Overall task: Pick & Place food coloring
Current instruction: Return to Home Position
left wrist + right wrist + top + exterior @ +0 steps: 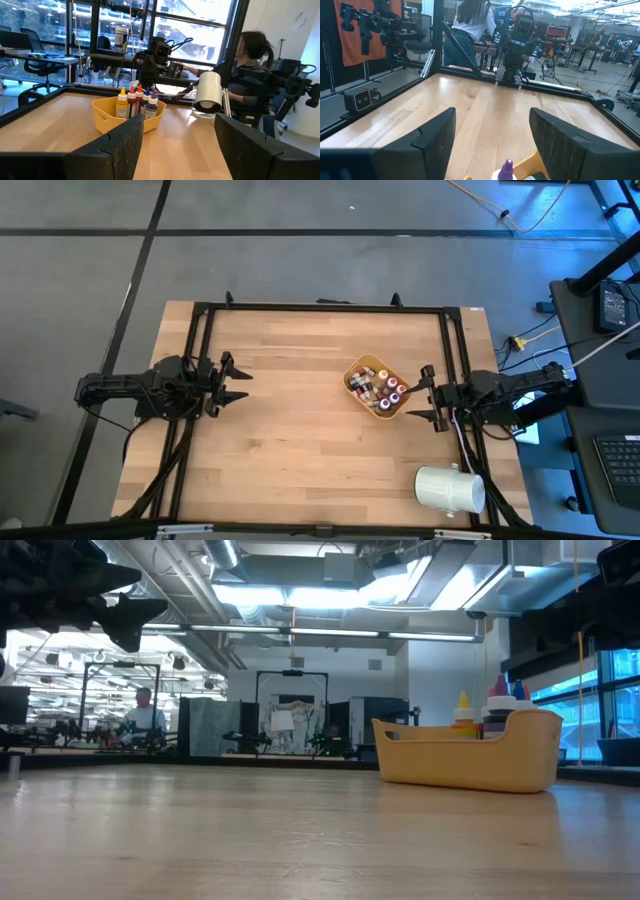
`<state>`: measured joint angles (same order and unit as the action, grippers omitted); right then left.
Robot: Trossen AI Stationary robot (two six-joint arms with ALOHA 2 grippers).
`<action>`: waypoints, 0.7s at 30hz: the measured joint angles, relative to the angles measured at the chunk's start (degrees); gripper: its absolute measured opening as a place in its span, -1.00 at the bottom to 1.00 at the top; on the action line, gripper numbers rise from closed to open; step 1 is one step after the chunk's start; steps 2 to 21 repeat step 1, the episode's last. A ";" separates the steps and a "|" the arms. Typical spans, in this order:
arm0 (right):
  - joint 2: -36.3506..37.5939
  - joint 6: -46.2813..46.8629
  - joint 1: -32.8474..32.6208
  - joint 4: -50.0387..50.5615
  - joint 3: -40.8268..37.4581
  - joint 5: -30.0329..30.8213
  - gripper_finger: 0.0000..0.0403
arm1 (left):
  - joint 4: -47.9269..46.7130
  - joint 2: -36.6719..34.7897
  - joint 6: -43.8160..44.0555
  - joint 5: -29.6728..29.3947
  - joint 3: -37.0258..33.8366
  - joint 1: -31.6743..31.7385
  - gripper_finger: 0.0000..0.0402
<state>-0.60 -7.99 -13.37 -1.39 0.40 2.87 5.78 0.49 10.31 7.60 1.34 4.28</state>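
Several small food coloring bottles (382, 388) stand upright in a yellow-orange bowl (358, 370) right of the table's middle; their caps (488, 705) show above its rim (470, 755). The left wrist view shows the bottles (137, 100) in the bowl (107, 120). My left gripper (238, 380) hovers open at the table's left side, pointing level toward the bowl from far off. My right gripper (424, 392) is open just right of the bowl, above its edge. A purple-capped bottle (506, 169) shows below its fingers.
A big white cylinder (450, 488) lies on its side at the table's near right corner. A black frame (320, 307) runs around the table. Bare wood (290, 430) lies between my left gripper and the bowl. A person (247, 75) sits beyond the table's right side.
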 joint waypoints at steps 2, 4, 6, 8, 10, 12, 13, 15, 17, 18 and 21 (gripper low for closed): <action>0.00 0.00 -0.02 0.00 0.00 0.00 0.26 | 0.00 -0.01 0.00 0.00 0.00 0.00 0.19; 0.00 0.00 -0.02 0.00 0.00 0.00 0.26 | 0.00 -0.01 0.00 0.00 0.00 0.00 0.19; 0.00 0.00 -0.02 0.00 0.00 0.00 0.26 | 0.00 -0.01 0.00 0.00 0.00 0.00 0.19; 0.00 0.00 -0.02 0.00 0.00 0.00 0.26 | 0.00 -0.01 0.00 0.00 0.00 0.00 0.19; 0.00 0.00 -0.02 0.00 0.00 0.00 0.26 | 0.00 -0.01 0.00 0.00 0.00 0.00 0.19; 0.00 0.00 -0.02 0.00 0.00 0.00 0.26 | 0.00 -0.01 0.00 0.00 0.00 0.00 0.19; 0.00 0.00 -0.02 0.00 0.00 0.00 0.26 | 0.00 -0.01 0.00 0.00 0.00 0.00 0.19; 0.00 0.00 -0.02 0.00 0.00 0.00 0.26 | 0.00 -0.01 0.00 0.00 0.00 0.00 0.19; 0.00 0.00 -0.02 0.00 0.00 0.00 0.26 | 0.00 -0.01 0.00 0.00 0.00 0.00 0.19; 0.00 0.00 -0.02 0.00 0.00 0.00 0.26 | 0.00 -0.01 0.00 0.00 0.00 0.00 0.19; 0.00 0.00 -0.02 0.00 0.00 0.00 0.26 | 0.00 -0.01 0.00 0.00 0.00 0.00 0.19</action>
